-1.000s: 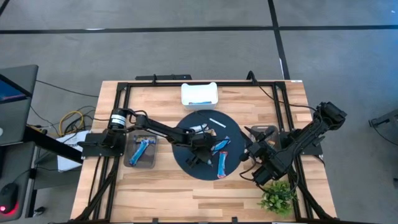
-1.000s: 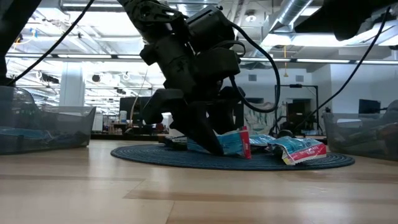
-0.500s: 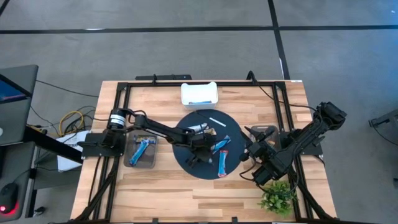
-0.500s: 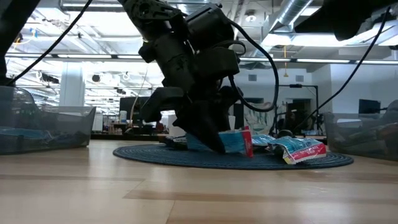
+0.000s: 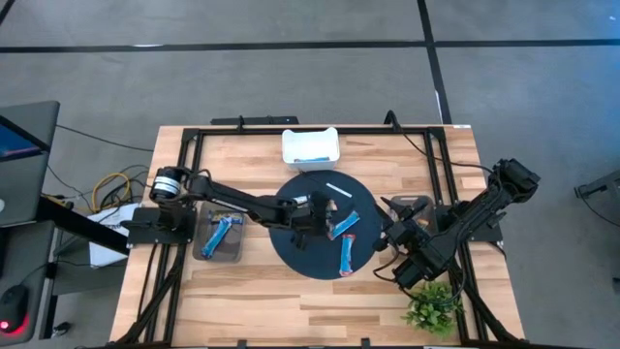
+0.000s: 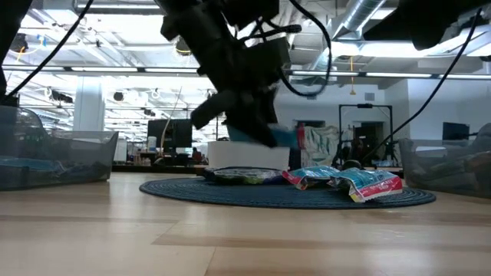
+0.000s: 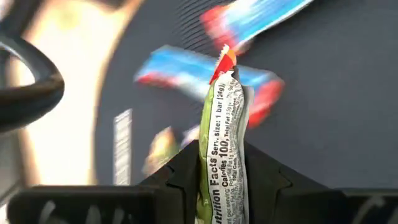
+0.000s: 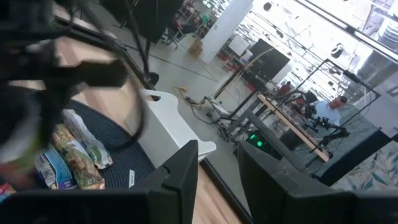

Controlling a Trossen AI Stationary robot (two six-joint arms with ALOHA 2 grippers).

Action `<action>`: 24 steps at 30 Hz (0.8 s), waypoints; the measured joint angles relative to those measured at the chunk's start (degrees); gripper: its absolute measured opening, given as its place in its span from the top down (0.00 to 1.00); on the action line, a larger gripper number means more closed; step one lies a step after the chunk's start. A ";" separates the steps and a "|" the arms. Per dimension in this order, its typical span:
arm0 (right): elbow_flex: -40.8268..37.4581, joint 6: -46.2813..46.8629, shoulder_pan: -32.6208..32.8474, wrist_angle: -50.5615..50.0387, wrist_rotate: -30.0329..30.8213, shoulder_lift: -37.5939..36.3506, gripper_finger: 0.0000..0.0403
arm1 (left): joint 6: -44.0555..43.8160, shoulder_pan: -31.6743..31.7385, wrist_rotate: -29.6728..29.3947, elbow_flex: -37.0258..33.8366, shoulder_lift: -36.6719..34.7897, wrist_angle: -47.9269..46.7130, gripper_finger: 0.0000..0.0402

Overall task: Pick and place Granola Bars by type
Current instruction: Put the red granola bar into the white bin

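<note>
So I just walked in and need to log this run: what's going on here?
The left gripper is shut on a granola bar and holds it above the round dark mat. Two blue bars lie on the mat, with a few more wrapped bars near its far side. One blue bar sits in the left bin, and the white bin also holds one. The right arm waits at the table's right edge.
</note>
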 joint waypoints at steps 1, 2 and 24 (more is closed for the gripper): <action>0.00 0.00 0.00 0.00 0.02 0.00 0.73 | 0.04 0.19 -2.99 0.00 -0.45 -0.07 0.79; 0.00 0.00 0.00 0.00 0.00 0.00 0.73 | 0.25 0.41 -5.72 0.00 -0.81 -0.35 0.79; 0.00 0.00 -4.42 0.50 0.00 0.00 0.73 | 8.17 24.09 -19.95 0.00 -1.89 11.36 0.79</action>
